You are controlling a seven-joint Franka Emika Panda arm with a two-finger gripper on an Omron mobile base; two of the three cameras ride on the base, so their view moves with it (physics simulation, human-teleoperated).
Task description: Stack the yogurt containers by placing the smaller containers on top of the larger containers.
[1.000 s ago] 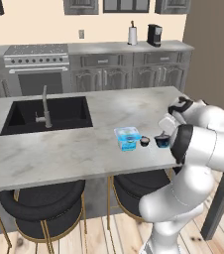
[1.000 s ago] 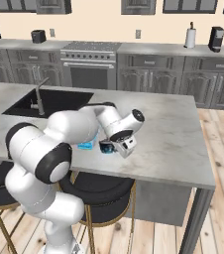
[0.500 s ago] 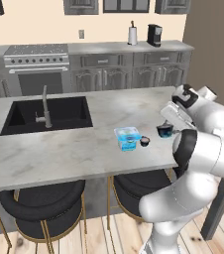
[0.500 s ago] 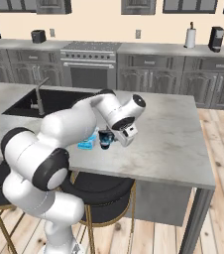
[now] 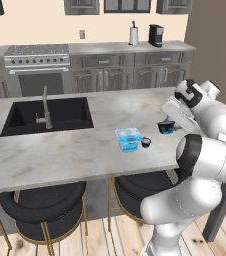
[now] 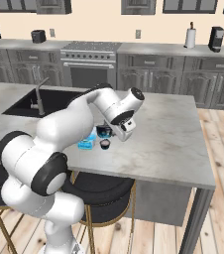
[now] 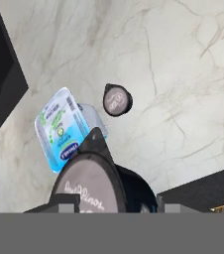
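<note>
My gripper (image 5: 166, 124) is shut on the bigger of the two dark round cups (image 5: 165, 128), holding it a little above the counter. In the hand view that cup (image 7: 90, 186) shows its pale lid between my fingertips (image 7: 67, 203). The tiny dark cup (image 5: 146, 142) stands on the marble just left of it, also seen beyond the held cup as a small round lid (image 7: 117, 99). The flat light-blue tub (image 5: 128, 139) with a pale printed lid (image 7: 59, 126) rests on the counter beside the tiny cup. From the right base, the held cup (image 6: 104, 131) hangs just beyond the tiny cup.
The black sink (image 5: 47, 114) with its faucet (image 5: 45, 107) is set into the island (image 5: 60, 150) left of the tub. Two dark stools (image 5: 42, 207) stand under the near edge. Bare marble stretches to the right (image 6: 168, 134).
The hand has risen and swung slightly, lifting the bigger dark cup off the counter. The tub and the tiny cup have stayed put.
</note>
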